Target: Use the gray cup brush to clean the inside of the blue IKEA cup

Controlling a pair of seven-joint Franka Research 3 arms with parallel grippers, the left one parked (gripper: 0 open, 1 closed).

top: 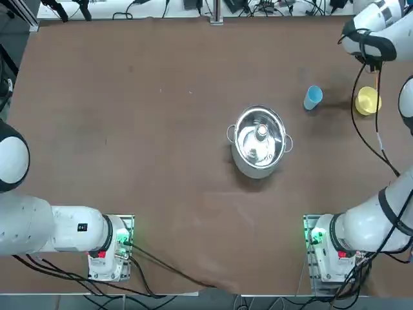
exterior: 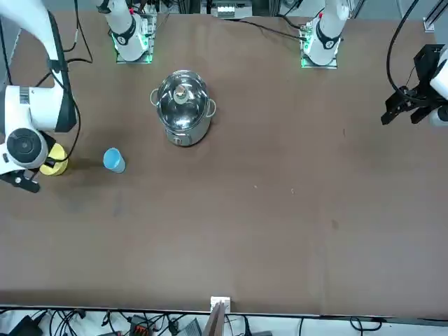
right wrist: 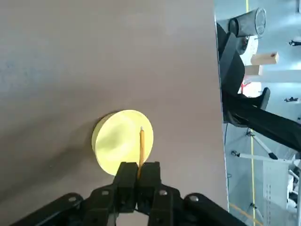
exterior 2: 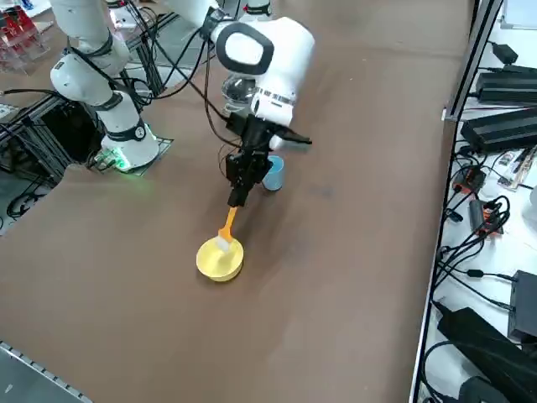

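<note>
The right gripper (exterior 2: 236, 201) is squeezed shut on the orange handle of the gray cup brush (exterior 2: 226, 234), and the brush pokes down below it with its pale end at the yellow bowl (exterior 2: 220, 264); I can't tell if they touch. Going left to right, the shiny steel pot (top: 259, 142) with its lid on sits well off to the gripper's left, then the blue IKEA cup (top: 313, 97) stands nearer on that same side, and the bowl is down under the gripper.
</note>
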